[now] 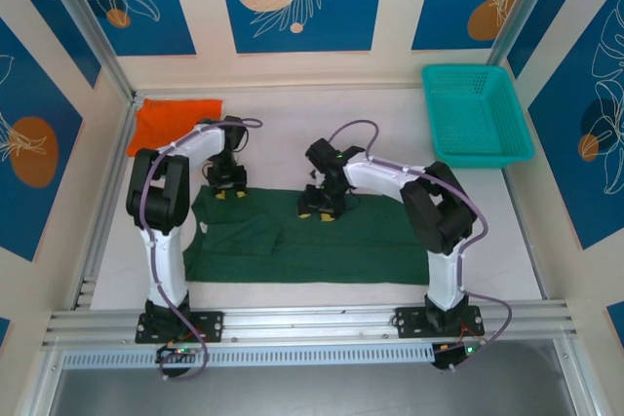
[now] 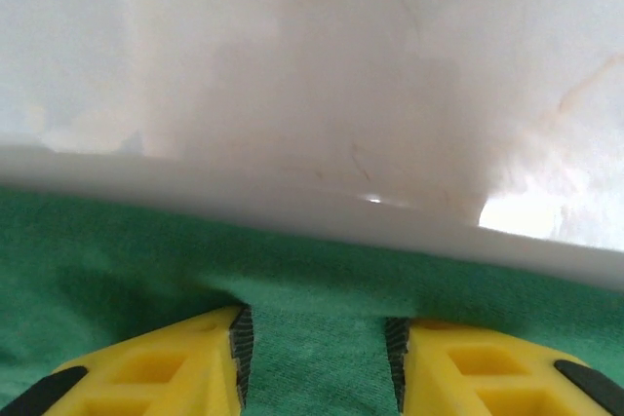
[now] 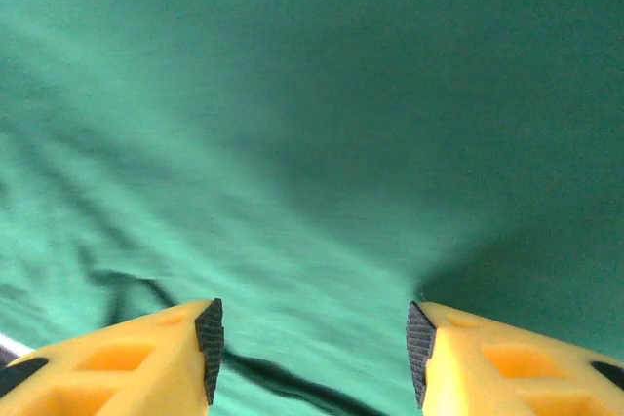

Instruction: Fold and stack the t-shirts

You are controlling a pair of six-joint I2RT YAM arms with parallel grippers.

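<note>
The dark green t-shirt (image 1: 292,241) lies spread flat across the near half of the white table (image 1: 292,119). My left gripper (image 1: 226,192) is down on its far left edge. In the left wrist view a band of the green t-shirt's (image 2: 97,250) edge fills the gap between the yellow fingers (image 2: 146,372), and my left gripper (image 2: 314,358) is partly open over it. My right gripper (image 1: 319,213) rests on the shirt's far edge near the middle. Seen from the right wrist, my right gripper (image 3: 314,348) stands open, its tips pressing on the green cloth (image 3: 292,94). The orange t-shirt (image 1: 175,122) lies folded at the far left corner.
A teal mesh basket (image 1: 476,114) sits at the far right corner. Walls and metal posts close the table on three sides, and a rail (image 1: 312,323) runs along the near edge. Bare table shows beyond the green shirt.
</note>
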